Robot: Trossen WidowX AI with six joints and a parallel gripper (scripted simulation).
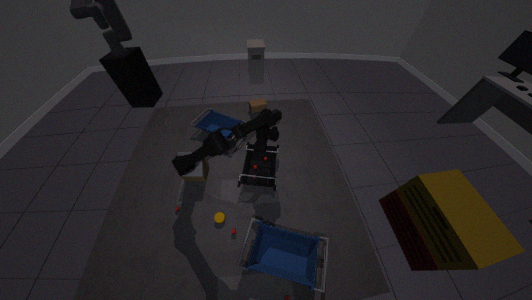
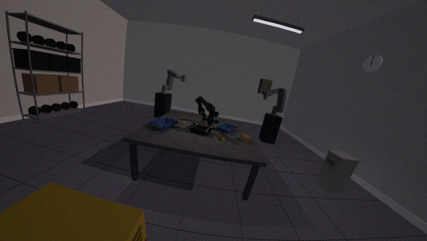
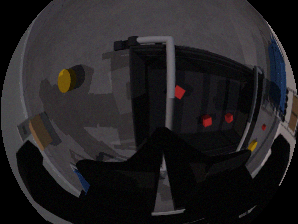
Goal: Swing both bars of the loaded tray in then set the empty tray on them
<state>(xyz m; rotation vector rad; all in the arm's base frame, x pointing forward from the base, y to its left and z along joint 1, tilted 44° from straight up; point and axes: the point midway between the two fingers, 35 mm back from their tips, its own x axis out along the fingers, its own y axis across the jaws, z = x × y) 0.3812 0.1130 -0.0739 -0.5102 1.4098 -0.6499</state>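
The loaded tray (image 1: pixel 246 170) (image 2: pixel 197 128) (image 3: pixel 150 95) is black and holds small red blocks (image 1: pixel 255 166) (image 3: pixel 206 120). In the wrist view one white wire bar (image 3: pixel 170 80) lies in across the tray's top, near one end. It runs down under my dark fingers. The other bar (image 3: pixel 253 102) stands at the far end. My gripper (image 1: pixel 180 166) (image 3: pixel 161 131) is shut and hangs over the near bar with nothing between the fingers. An empty blue tray (image 1: pixel 285 257) (image 2: pixel 162 123) with wire bars lies at the table's front. A second blue tray (image 1: pixel 215 121) (image 2: pixel 227 128) (image 3: pixel 277 75) lies behind the arm.
A yellow cylinder (image 1: pixel 219 217) (image 3: pixel 65 80) and loose red cubes (image 1: pixel 233 231) lie between the black tray and the front blue tray. A tan box (image 1: pixel 196 173) (image 3: pixel 39 131) sits under my forearm. Another tan box (image 1: pixel 257 105) stands behind the arm's base.
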